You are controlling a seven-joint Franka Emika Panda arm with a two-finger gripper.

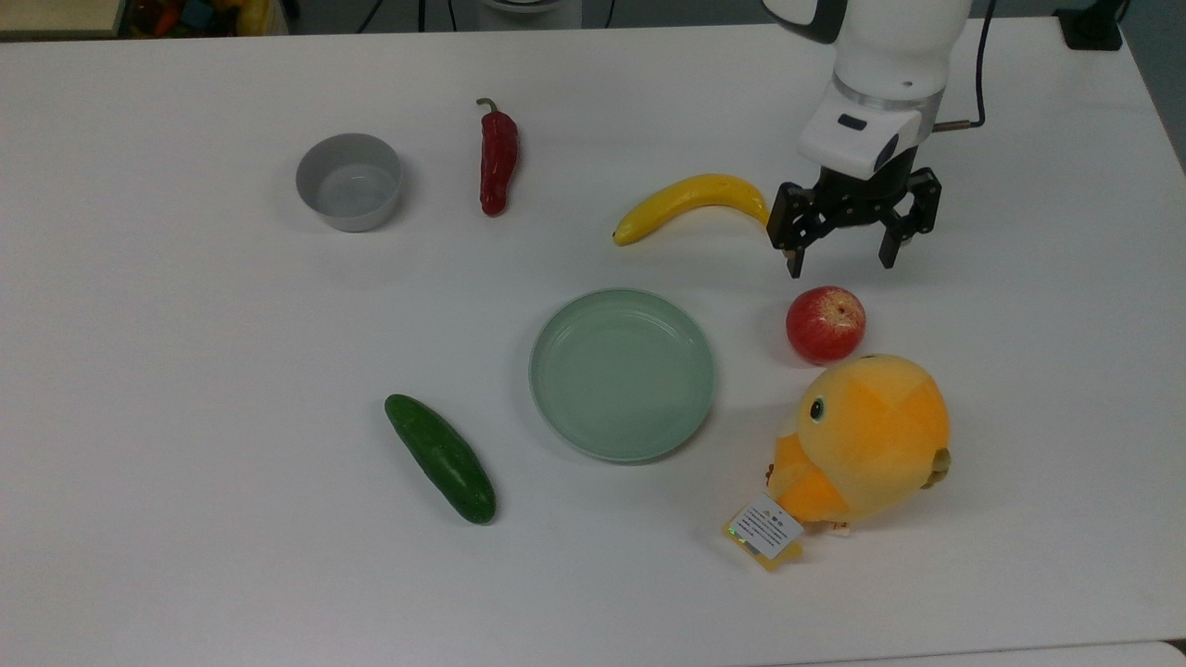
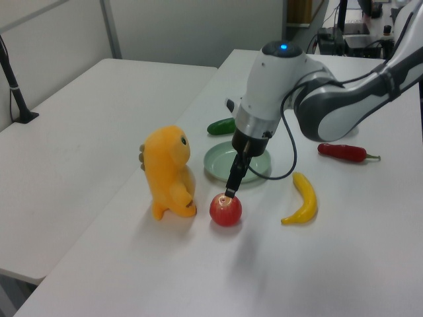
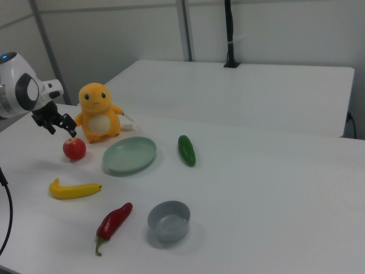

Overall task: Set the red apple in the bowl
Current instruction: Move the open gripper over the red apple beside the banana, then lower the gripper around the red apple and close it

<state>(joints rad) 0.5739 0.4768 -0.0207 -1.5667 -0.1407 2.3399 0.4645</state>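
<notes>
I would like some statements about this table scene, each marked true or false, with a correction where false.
1. The red apple lies on the table beside the orange plush toy. True.
2. The pincer is shut on the apple. False: it is open and above the apple, holding nothing.
3. The bowl is empty. True.
4. The cucumber lies inside the green dish. False: it lies on the table, to the top view's left of the dish.
5. The chili pepper lies between the bowl and the banana in the top view. True.
</notes>
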